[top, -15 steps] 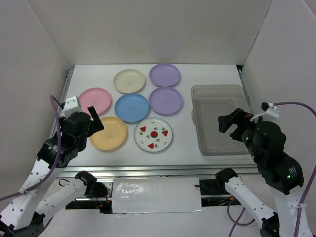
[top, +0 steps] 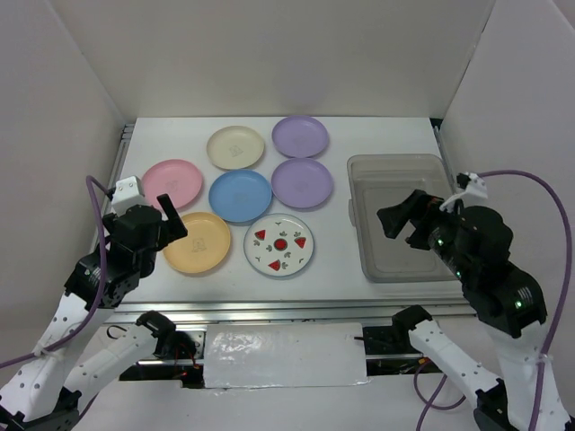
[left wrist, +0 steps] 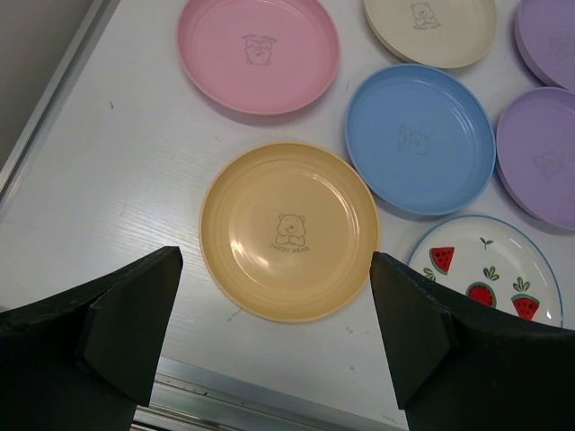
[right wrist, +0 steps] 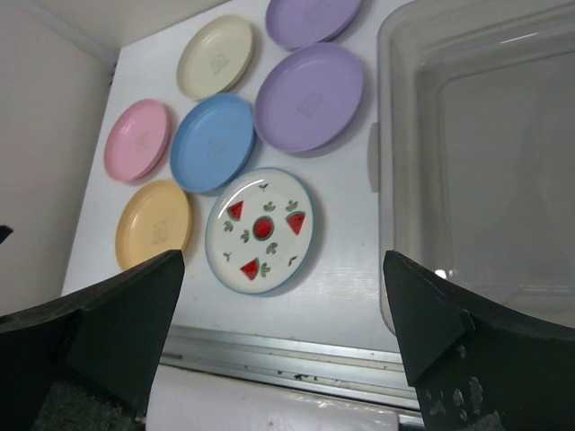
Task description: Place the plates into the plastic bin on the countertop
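The left fingers [left wrist: 274, 269] hang open and have barely shifted, with the yellow plate [left wrist: 287, 232] on the desk [left wrist: 117, 180] below their gap. The right fingers [right wrist: 283, 262], also open, have swung left from over the empty bin [right wrist: 388, 135] toward the printed plate [right wrist: 262, 230]. Nothing is binned yet.

— Where are my grippers?
— I see the left gripper [top: 172, 218] at the yellow-orange plate [top: 202, 247], its left edge. The right gripper [top: 402, 223] is above the plastic bin [top: 395, 160]. Both are spread.
— The plates [top: 240, 196]?
— Seven, flat on the countertop [top: 377, 135] (all left of the bin).
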You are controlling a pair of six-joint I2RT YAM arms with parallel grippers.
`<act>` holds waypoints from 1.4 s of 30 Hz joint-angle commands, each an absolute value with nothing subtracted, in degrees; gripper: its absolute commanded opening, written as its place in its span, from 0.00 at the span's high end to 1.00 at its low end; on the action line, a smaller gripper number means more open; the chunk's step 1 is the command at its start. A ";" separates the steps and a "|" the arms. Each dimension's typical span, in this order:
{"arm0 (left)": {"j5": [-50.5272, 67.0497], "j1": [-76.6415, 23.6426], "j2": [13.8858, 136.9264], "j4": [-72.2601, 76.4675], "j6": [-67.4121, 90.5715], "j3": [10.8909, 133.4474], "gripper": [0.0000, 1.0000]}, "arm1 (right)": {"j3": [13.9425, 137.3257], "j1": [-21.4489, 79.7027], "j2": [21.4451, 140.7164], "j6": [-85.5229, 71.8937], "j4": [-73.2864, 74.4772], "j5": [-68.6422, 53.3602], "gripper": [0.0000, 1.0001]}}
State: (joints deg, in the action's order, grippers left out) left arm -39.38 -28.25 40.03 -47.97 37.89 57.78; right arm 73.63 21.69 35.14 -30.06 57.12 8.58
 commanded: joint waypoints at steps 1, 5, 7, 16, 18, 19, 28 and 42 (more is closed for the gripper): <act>-40.52 -28.04 40.25 -47.11 38.50 58.89 0.01 | 71.21 23.37 41.30 -31.02 50.46 0.27 0.00; -42.53 -27.95 41.74 -49.21 40.51 59.85 0.01 | 66.37 33.02 48.15 -35.58 43.09 3.13 0.00; -43.50 -28.04 42.54 -50.36 41.13 60.12 0.01 | 64.87 39.09 54.03 -36.91 41.58 6.75 0.00; -42.37 -28.04 43.15 -49.22 39.99 59.68 0.01 | 57.66 46.14 73.72 -47.27 32.61 16.52 0.00; -41.23 -28.04 43.24 -48.78 39.38 59.59 0.01 | 55.55 46.14 77.33 -48.69 30.16 17.31 0.01; -40.87 -28.04 43.59 -48.43 38.94 59.50 0.01 | 54.85 46.32 78.39 -49.30 27.54 17.14 0.01; -39.73 -28.04 44.83 -48.34 38.15 59.59 0.01 | 49.40 45.27 89.81 -53.08 17.33 13.89 0.21; -38.76 -28.04 43.86 -47.72 37.53 59.33 0.01 | 38.95 44.30 90.44 -61.08 9.32 11.34 0.83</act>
